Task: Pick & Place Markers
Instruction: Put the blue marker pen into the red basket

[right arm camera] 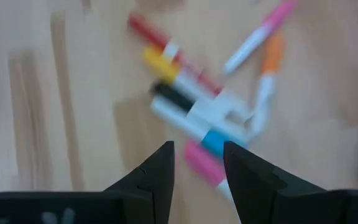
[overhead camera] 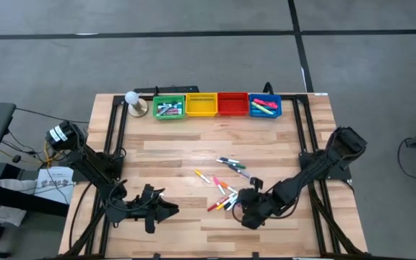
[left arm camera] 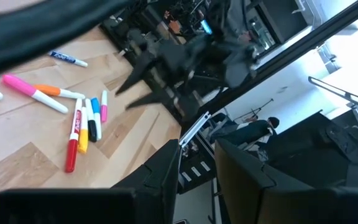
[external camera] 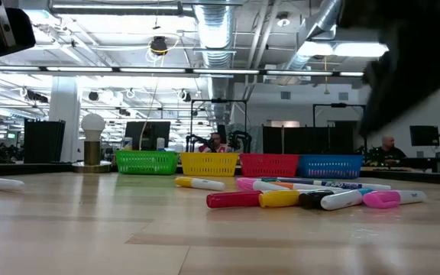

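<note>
The right claw hovers with its fingers apart and empty over the loose markers clustered mid-tabletop, apparently lining up a pick, while the left claw, also parted, waits near the front-left edge.

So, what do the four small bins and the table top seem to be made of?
The green bin, yellow bin, red bin and blue bin look like moulded plastic: uniform bright colour and slotted lattice walls. The table top seems to be wood, probably sealed butcher block: pale joined strips with visible grain and a soft sheen in the low view.
</note>
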{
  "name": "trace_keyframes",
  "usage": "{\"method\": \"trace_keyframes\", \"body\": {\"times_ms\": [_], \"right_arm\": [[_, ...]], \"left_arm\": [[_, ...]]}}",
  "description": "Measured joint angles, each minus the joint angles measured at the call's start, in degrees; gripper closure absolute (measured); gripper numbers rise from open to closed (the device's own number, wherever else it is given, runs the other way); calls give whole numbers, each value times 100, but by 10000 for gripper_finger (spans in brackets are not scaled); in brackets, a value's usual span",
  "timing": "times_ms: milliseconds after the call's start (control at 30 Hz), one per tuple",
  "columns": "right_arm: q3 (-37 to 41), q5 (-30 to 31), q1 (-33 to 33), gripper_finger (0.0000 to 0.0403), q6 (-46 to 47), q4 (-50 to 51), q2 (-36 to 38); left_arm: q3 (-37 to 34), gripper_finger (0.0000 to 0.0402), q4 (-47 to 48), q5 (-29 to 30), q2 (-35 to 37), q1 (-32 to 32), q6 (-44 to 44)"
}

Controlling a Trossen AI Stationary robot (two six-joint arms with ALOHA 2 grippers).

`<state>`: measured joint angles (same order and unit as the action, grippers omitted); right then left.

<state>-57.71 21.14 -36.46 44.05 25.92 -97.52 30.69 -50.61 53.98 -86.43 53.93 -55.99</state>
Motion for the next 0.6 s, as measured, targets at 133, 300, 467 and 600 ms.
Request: {"method": "trace_keyframes", "body": {"times_ms": [133,300,467,600], "right_arm": [[0,-789,-18,276,-74,-57,-431],[-64,-1053,-11,276,-52,-290,-694],[-175,-1057,-14,276,-137,-416,-601],[-370,-1030,33,276,-253,-590,-541]], "left_arm": [[7,298,-4,-4,2,4,11],[7,298,-2,-18,2,2,20],[7,298,-1,-20,2,4,41],[47,298,2,-18,2,4,435]]}}
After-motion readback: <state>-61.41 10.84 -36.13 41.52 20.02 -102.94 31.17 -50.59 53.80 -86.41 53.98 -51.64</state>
